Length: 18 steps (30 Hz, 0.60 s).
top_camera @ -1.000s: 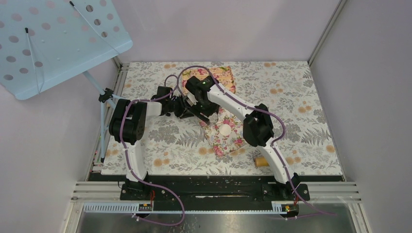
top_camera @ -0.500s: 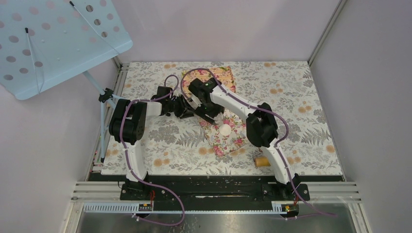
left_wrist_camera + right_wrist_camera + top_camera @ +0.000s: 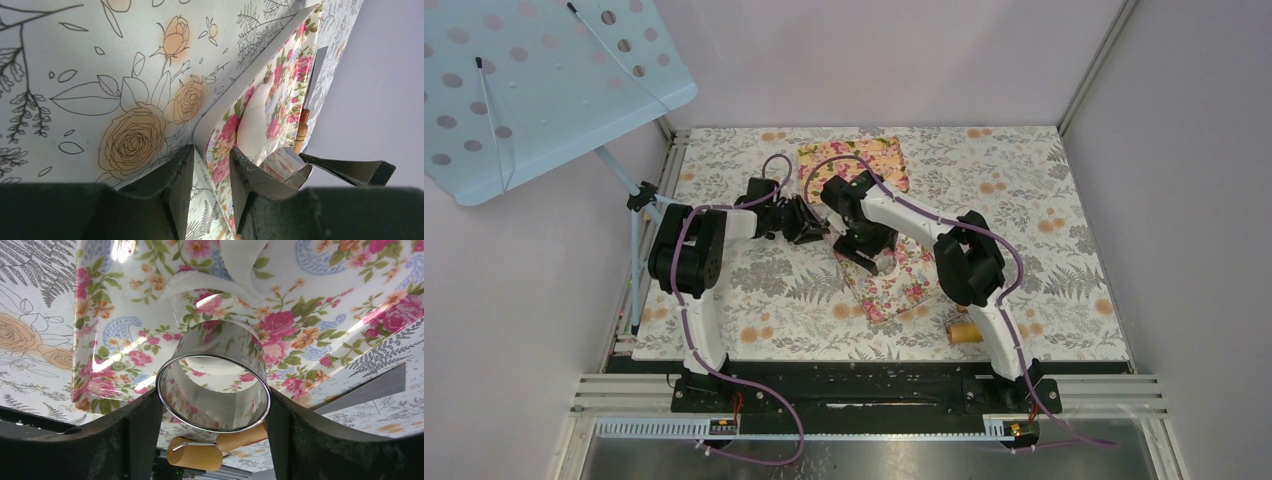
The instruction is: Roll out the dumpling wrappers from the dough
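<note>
Flattened white dough lies on the pink floral board; it also shows in the left wrist view. A separate round wrapper disc shows under the ring. My right gripper is shut on a shiny metal ring and holds it right at the dough's near edge, hiding the dough from the top view. My left gripper is part open at the board's left corner, one finger on each side of its edge. The ring also shows in the left wrist view.
A wooden roller lies on the tablecloth at the near right, beside the right arm. A second floral board lies at the back. A blue perforated panel on a stand overhangs the far left corner.
My right gripper has carried the ring toward the near right, from the board's far corner to over the wrapper disc, which is now partly covered in the top view. The left arm has not moved.
</note>
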Motion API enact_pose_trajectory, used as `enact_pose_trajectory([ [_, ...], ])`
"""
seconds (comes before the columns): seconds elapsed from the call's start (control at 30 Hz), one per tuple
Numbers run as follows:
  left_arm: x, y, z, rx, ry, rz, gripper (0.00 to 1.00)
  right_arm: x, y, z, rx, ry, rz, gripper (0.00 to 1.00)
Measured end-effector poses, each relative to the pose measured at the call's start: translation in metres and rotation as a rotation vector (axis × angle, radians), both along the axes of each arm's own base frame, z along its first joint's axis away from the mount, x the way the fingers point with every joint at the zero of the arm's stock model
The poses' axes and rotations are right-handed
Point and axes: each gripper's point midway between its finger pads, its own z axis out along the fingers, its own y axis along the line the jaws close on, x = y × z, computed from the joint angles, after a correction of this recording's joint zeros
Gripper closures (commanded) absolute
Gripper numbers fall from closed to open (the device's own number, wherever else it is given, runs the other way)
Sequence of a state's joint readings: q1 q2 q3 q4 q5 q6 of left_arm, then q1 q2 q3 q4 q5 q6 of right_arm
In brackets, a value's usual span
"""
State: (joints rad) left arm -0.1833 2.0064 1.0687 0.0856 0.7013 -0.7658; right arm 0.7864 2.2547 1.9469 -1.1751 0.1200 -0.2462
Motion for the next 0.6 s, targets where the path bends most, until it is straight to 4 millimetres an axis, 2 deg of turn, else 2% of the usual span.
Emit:
enact_pose_trajectory([
  [0.33,0.000,0.000,0.000,0.000,0.000,0.000,0.67,0.004,0.014,0.011,0.056,-0.006,-0.015,1.00],
  [0.6,0.000,0.000,0.000,-0.001,0.000,0.000,0.66,0.005,0.015,0.000,0.037,0.012,-0.018,1.00],
])
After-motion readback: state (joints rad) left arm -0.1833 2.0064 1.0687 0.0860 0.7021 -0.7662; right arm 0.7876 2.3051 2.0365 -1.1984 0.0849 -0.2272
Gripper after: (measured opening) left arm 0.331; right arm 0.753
